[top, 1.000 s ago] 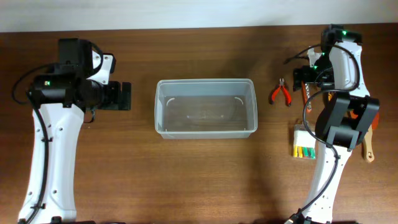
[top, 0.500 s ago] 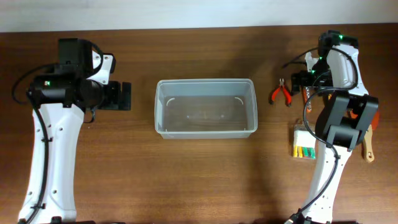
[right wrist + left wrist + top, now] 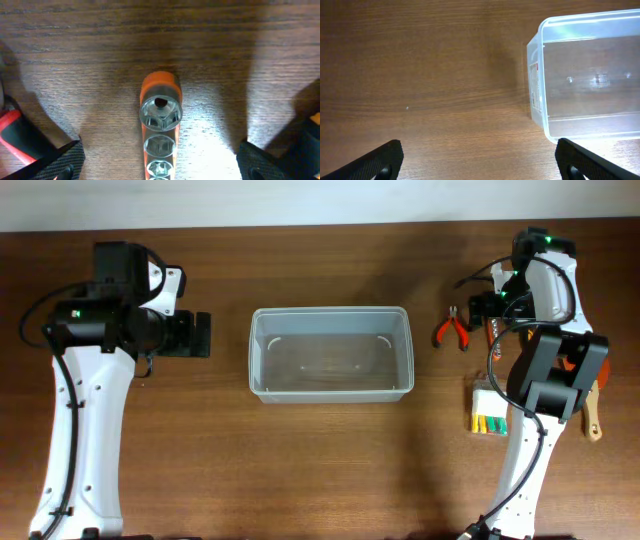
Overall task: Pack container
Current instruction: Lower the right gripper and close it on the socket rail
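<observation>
Tabletop (image 3: 320, 470): container (image 3: 252, 356) sits well apart from right tool (image 3: 159, 162)

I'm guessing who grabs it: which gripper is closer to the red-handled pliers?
Right. The right gripper hovers just beside the red-handled pliers; the left gripper sits beyond the clear plastic tub.

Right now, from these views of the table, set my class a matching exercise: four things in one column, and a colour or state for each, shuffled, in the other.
Things:
1. container
2. pliers
3. bit case
4. socket rail

Colour or state:
a. orange
b. clear and empty
c. red handles
d. yellow-green contents

Pairs: 1-b, 2-c, 3-d, 4-a
</observation>
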